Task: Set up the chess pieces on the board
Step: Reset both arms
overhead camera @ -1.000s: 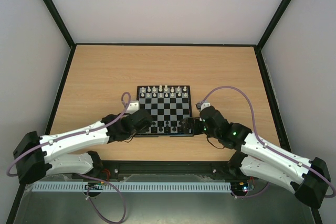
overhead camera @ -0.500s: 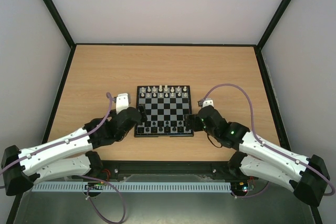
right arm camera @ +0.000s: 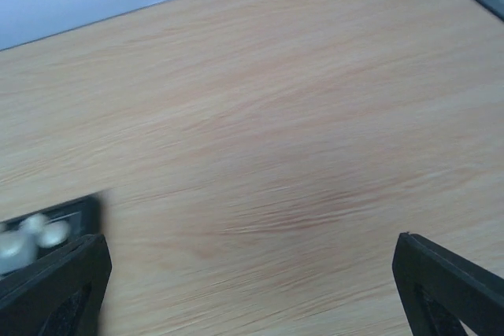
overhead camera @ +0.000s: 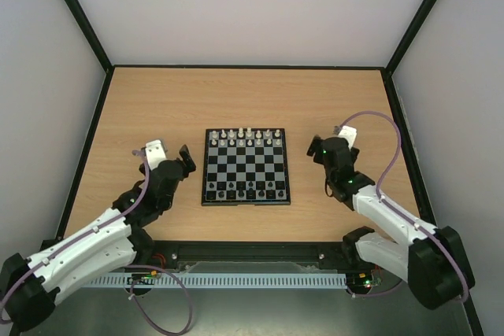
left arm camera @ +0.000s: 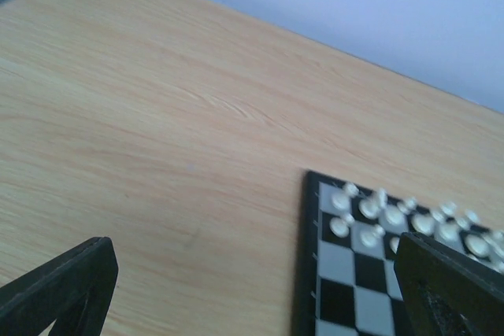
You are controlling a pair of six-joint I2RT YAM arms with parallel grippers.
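Note:
The chessboard (overhead camera: 246, 165) lies at the table's middle. White pieces (overhead camera: 247, 137) fill its two far rows and black pieces (overhead camera: 250, 188) stand along its near rows. My left gripper (overhead camera: 184, 156) is open and empty, left of the board and clear of it. The left wrist view shows the board's far left corner (left arm camera: 315, 194) with white pieces (left arm camera: 370, 218) between the spread fingers (left arm camera: 449, 289). My right gripper (overhead camera: 315, 147) is open and empty, right of the board. Its wrist view shows bare wood and a blurred corner of the board (right arm camera: 55, 222).
The wooden tabletop (overhead camera: 157, 108) is ringed by a thin black frame (overhead camera: 244, 67) with white walls behind and at both sides. Purple cables loop off both wrists. A slotted rail (overhead camera: 236, 279) runs along the near edge by the arm bases.
Both grippers have drawn back from the board's near corners, the left one leftward, the right one rightward and up. Both are now off the board and empty.

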